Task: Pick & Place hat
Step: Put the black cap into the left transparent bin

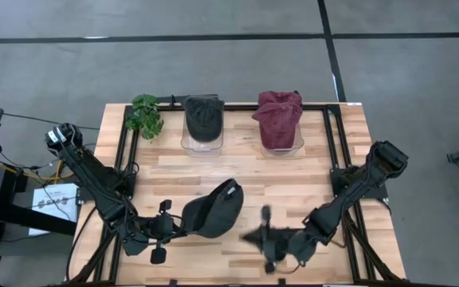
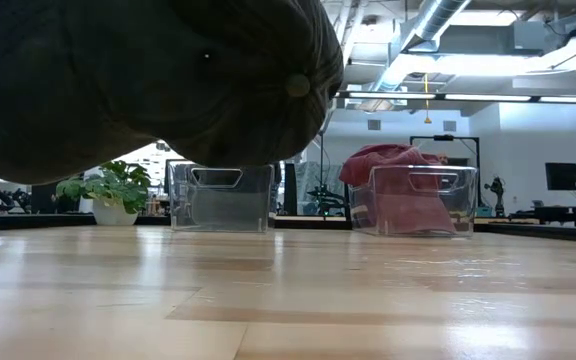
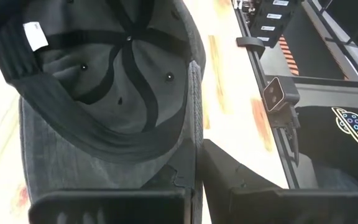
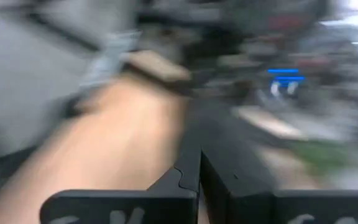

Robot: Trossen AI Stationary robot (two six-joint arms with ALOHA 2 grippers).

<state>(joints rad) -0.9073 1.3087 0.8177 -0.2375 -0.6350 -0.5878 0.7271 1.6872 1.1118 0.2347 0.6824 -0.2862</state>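
A dark grey cap (image 1: 213, 209) hangs clear above the table's near middle, with my left gripper (image 1: 180, 226) shut on it. In the low view the cap (image 2: 148, 80) fills the upper left, its crown button (image 2: 298, 85) showing. The left wrist view looks into the cap's inside (image 3: 110, 81) with its seam tapes and white label. My right gripper (image 1: 255, 237) is shut and holds nothing, just right of the cap, over the table's near edge. A second dark hat (image 1: 203, 119) and a maroon hat (image 1: 279, 118) lie in clear bins at the far side. My left gripper pinches the cap's brim (image 3: 178, 163) at its edge between the two fingers. The fingers come from the table's left, slanting down. The cap is lifted clear of the table, with its open inside turned toward the wrist and its crown away from the gripper.
Two clear bins (image 2: 220, 196) (image 2: 413, 200) stand side by side at the table's far edge. A small potted plant (image 1: 144, 114) stands at the far left. Black frame rails (image 1: 335, 143) run along the table's sides. Bare wood (image 1: 237, 167) lies between the cap and the bins.
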